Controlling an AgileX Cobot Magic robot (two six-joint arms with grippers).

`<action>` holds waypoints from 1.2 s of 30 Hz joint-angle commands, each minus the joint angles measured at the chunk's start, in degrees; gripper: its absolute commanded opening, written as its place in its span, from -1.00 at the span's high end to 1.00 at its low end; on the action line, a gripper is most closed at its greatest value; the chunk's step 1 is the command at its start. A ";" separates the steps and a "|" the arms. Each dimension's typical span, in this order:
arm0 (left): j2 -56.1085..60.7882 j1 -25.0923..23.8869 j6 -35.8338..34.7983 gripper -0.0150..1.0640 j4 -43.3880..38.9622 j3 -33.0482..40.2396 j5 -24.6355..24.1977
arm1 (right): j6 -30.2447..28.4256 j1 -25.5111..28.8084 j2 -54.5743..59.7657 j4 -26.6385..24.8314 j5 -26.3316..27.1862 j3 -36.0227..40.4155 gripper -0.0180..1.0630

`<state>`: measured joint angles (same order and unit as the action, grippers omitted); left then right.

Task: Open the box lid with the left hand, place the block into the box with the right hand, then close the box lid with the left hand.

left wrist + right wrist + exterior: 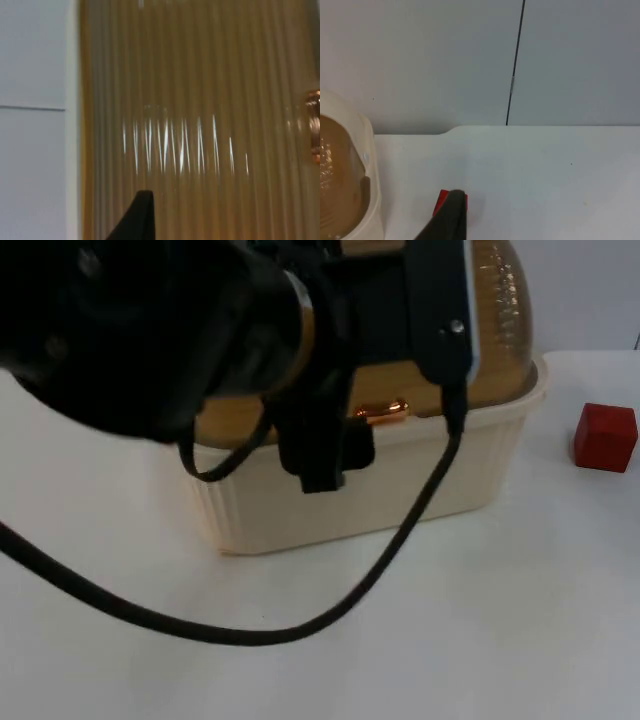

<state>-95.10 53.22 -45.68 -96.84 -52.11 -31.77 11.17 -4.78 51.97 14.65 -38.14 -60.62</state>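
— Where's the box?

— The cream box (pixel 400 485) sits on the white table (pixel 330 660) in the upper middle of the top view. Its ribbed amber lid (pixel 500 330) is domed and lies down on the rim, with a small copper-coloured latch (pixel 383 412) at the front edge.

— And the block?

— The red block (pixel 605 437) stands on the table at the right edge of the top view, well apart from the box and level with its right end. In the right wrist view it (pixel 440 201) peeks out from behind a black fingertip, with the box's cream rim (pixel 367 165) off to one side.

— What about the left gripper?

— The left gripper (pixel 320 455) hangs right over the front of the box, near the latch, with the arm's black bulk covering the upper left of the top view. Its wrist view looks straight at the ribbed lid (pixel 200 125), very close. I cannot tell whether its fingers are spread or closed.

— The right gripper?

— The right gripper (pixel 451 220) hovers above the table near the block, facing the grey wall (pixel 470 60). I cannot tell its state either.
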 commanded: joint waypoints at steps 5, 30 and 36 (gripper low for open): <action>-2.19 2.03 -5.91 -0.94 -3.11 -0.21 2.26 | -0.27 0.19 -0.27 1.73 0.08 -0.47 -0.98; -8.89 2.03 -8.95 -0.84 -3.11 -2.59 5.09 | -0.04 0.19 -0.27 3.21 0.07 -0.47 -0.98; -8.89 2.03 -8.33 0.08 -3.11 -3.15 5.34 | -0.04 0.19 -0.27 3.21 0.07 -0.47 -0.98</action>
<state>-104.09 54.98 -54.03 -99.83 -55.01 -26.81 11.11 -4.78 51.97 17.51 -38.14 -60.62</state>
